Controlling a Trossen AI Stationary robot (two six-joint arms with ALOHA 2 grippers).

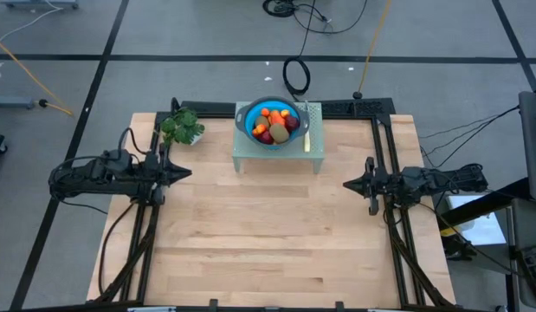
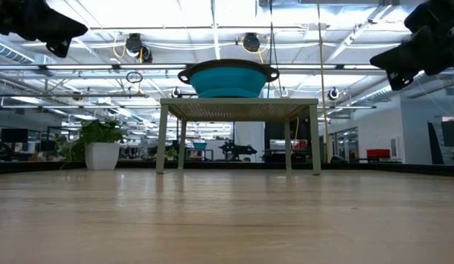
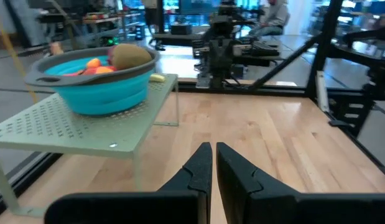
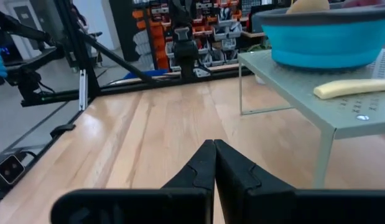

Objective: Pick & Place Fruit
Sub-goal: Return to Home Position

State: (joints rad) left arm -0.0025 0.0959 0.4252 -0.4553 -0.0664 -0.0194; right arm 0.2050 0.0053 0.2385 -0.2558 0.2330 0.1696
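High view gives us the desk (image 1: 268, 234) from above. The fruit (image 1: 274, 123) — brown, orange and dark red pieces — lies heaped in a blue colander (image 1: 269, 101) on a pale green shelf (image 1: 250, 156) at the desk's twelve o'clock edge. A banana (image 1: 307, 130) lies on the shelf at the colander's three o'clock. We see the left fingers (image 1: 183, 172) at nine o'clock and the right fingers (image 1: 352, 184) at three — both pairs pressed together, holding nothing, raised above the wood. A leafy plant (image 1: 183, 128) stands at ten o'clock.
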